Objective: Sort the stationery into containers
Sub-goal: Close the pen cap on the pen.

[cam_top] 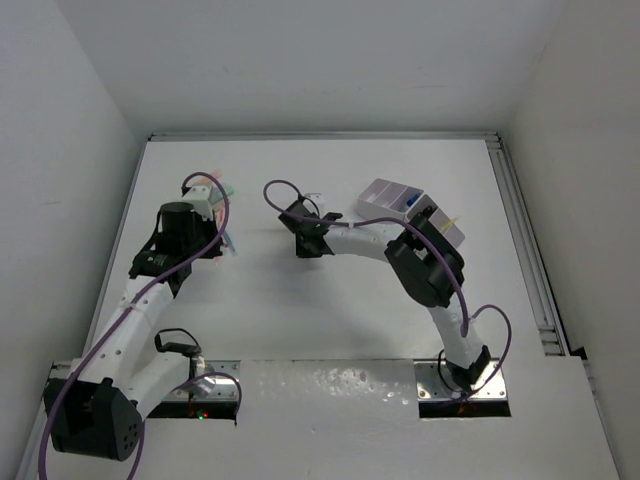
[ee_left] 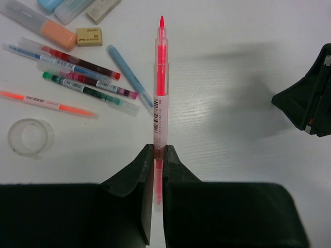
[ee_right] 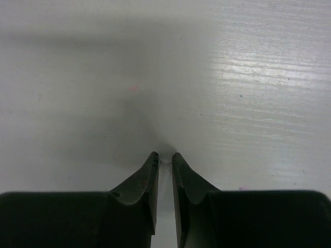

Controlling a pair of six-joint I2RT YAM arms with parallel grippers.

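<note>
Red pen [ee_left: 160, 93] pinched by its tail
Clamped low in the left gripper [ee_left: 154, 155], probably for slotting into the organiser [cam_top: 385, 190]; right gripper [ee_right: 164, 157] nearly closed, seemingly on a small clear thing.

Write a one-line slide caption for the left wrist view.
Left gripper clamps a pink-red pen; loose pens, an eraser and a tape roll lie beside it on the table.
</note>
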